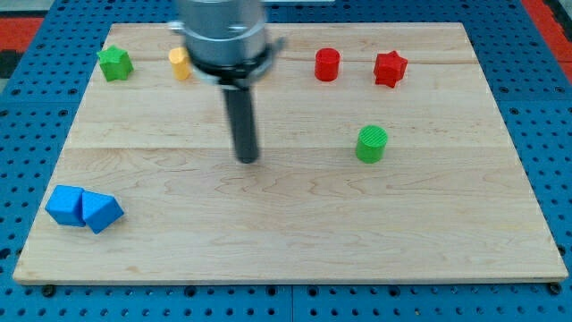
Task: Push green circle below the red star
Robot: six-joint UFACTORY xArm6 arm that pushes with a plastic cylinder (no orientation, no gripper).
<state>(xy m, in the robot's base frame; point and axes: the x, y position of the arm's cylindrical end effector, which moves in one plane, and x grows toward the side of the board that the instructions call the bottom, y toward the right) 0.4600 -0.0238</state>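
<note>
My tip (pixel 248 160), a bare rod with no hand to open or close, rested on the bench (pixel 286 233), well to the view's left of the green circle (pixel 372 143) and touching nothing. The circle sat below the red star (pixel 390 68) but slightly left of it, so a small rightward push seemingly remained. The arm's body partly hid a yellow block (pixel 180 63), its shape unclear.
</note>
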